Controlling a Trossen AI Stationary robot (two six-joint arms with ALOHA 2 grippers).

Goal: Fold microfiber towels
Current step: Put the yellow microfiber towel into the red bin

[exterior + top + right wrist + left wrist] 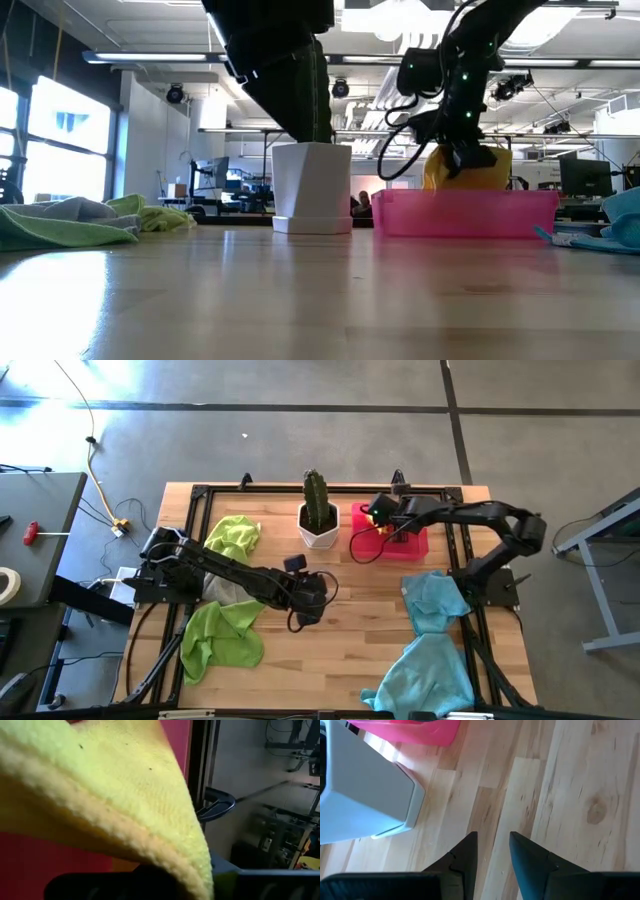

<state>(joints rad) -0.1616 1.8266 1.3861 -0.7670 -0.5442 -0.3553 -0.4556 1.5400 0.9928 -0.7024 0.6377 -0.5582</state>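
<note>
**Yellow cloth pinched over the pink tray**

My right gripper [380,512] is pressed together on the soft yellow microfiber towel [100,785], holding it over the flat rectangular pink plastic tray [470,215] at about one o'clock on the light wooden table [340,660]. The towel is limp and light, draping in a fold over my fingers; I judge it will sag and bunch wherever it is unsupported, so a corner or hem is the place to take it.

My left gripper [492,852] hovers mid-table with jaws partly spread and empty, near the white faceted cactus pot [319,528].

Lime green towels [222,635] lie crumpled at nine o'clock, light blue towels [432,650] at four.
</note>
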